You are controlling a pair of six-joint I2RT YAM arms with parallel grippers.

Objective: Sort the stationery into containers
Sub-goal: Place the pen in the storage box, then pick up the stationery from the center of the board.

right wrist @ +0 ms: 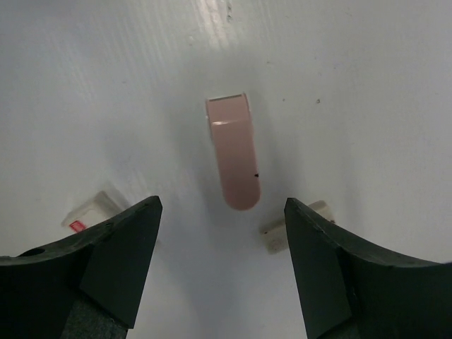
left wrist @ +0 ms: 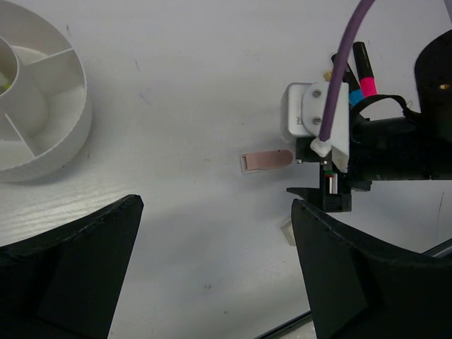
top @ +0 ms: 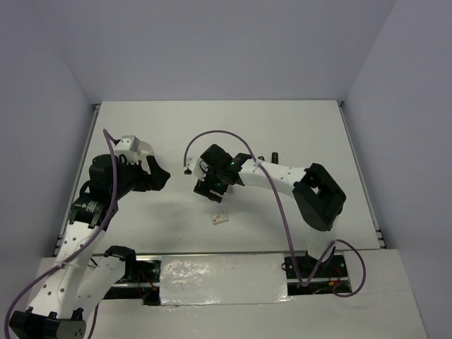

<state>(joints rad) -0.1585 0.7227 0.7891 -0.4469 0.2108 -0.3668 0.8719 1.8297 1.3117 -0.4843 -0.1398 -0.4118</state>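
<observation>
Pink eraser (right wrist: 233, 152) flat on worktop (right wrist: 367, 85), ahead between my right fingers (right wrist: 116, 261), spread wide, empty; left fingers (left wrist: 67, 272) wide apart, empty too.

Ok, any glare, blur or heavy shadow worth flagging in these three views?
Top external: even light, soft shadows on the table, glare on the shiny sheet between the bases. Left wrist: the white tub is bright yet its dividers stay readable; the fingers are dark silhouettes. Right wrist: pink eraser sharp, a glare streak above it.
</observation>
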